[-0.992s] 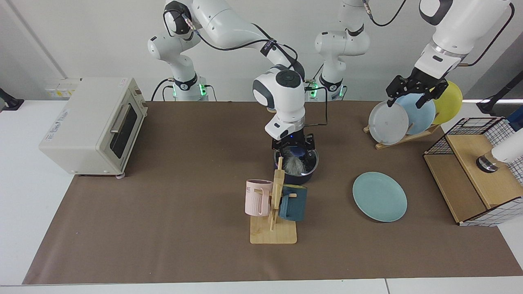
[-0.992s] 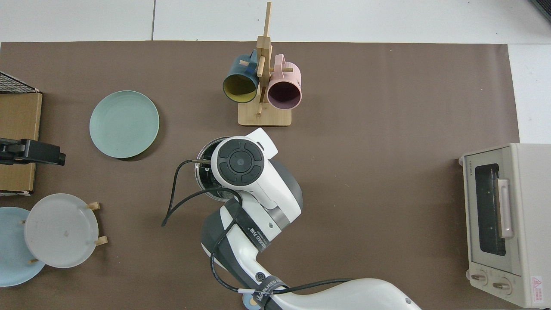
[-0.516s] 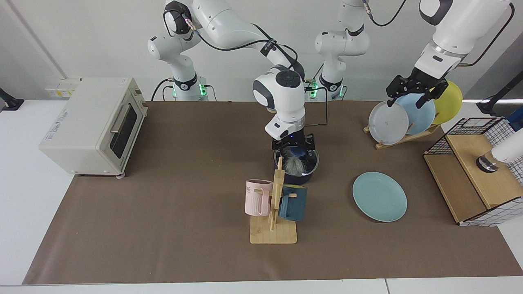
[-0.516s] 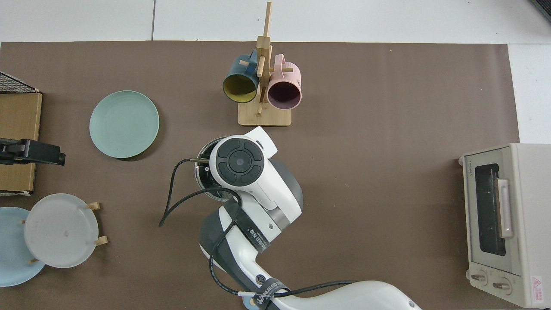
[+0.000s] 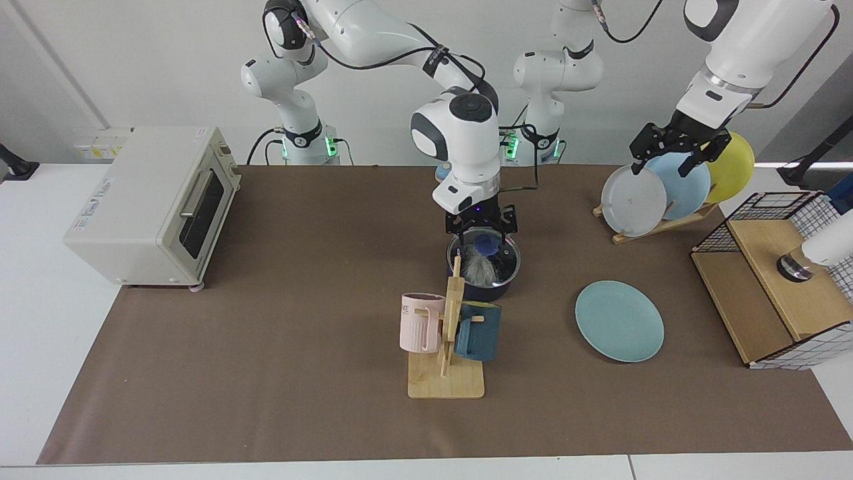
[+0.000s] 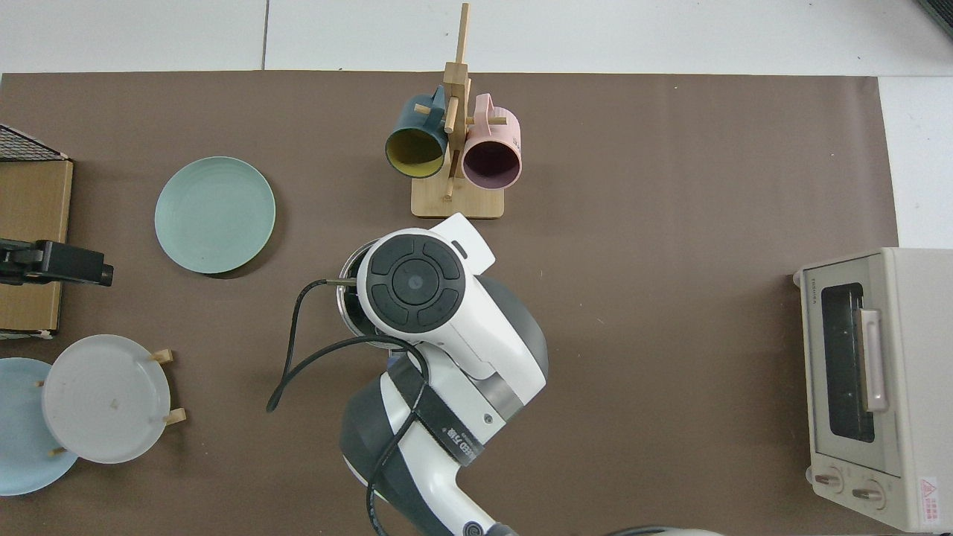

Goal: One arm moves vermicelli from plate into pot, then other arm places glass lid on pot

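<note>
A matt brown paper-like sheet is spread over the tabletop [image 5: 280, 347]. The glass lid [image 5: 485, 257] is clear and glossy, metal-rimmed. The plate [image 5: 619, 321] is smooth and matt. The mug stand [image 5: 446, 380] is pale wood.

Facing camera and overhead camera share the table [image 5: 300, 373].

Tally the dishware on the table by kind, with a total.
Plates: 4 (teal plate, grey-white plate, sky-blue plate, yellow plate)
Mugs: 2 (pink mug, navy mug)
Pots: 1 (pot)
Lids: 1 (glass lid)
Total: 8
</note>
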{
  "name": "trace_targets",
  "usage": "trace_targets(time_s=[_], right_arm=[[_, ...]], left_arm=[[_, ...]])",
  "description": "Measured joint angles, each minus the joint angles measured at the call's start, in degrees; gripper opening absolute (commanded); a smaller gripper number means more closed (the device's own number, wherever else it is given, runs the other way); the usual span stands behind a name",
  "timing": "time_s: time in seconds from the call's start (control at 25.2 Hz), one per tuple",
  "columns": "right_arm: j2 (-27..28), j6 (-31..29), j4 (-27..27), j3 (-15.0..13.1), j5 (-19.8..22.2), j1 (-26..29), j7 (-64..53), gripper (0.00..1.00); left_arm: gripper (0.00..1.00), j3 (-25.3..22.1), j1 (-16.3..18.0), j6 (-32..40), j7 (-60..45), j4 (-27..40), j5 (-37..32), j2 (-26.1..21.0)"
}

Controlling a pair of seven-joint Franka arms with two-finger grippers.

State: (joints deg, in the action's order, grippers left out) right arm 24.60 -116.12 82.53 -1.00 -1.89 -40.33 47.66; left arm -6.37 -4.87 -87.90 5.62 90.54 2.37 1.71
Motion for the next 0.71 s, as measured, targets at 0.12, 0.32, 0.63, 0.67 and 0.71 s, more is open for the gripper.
trace_targets(time_s=[0.12, 0.32, 0.63, 0.67, 0.71], right_arm=[[-2.72, 4.53, 0.06, -0.41, 1.41, 0.29, 0.0, 0.99], [-8.52, 11.42, 1.77, -0.83, 1.96, 3.37, -1.85, 0.99], [-18.68, 13.46, 12.55, -1.07, 5.59, 11.79, -9.12, 0.99], [-19.69, 13.48, 13.9, -1.06, 6.13, 12.66, -9.5, 0.99], [-20.63, 13.49, 15.19, -1.05, 6.49, 13.57, -10.18, 0.99]], left_arm=[[1.0, 0.0, 0.0, 0.0, 0.0, 0.0, 0.0, 0.0], [1.0, 0.0, 0.0, 0.0, 0.0, 0.0, 0.0, 0.0], [1.0, 0.02, 0.0, 0.0, 0.0, 0.0, 0.0, 0.0], [1.0, 0.02, 0.0, 0.0, 0.0, 0.0, 0.0, 0.0], [1.0, 0.03, 0.0, 0.0, 0.0, 0.0, 0.0, 0.0]])
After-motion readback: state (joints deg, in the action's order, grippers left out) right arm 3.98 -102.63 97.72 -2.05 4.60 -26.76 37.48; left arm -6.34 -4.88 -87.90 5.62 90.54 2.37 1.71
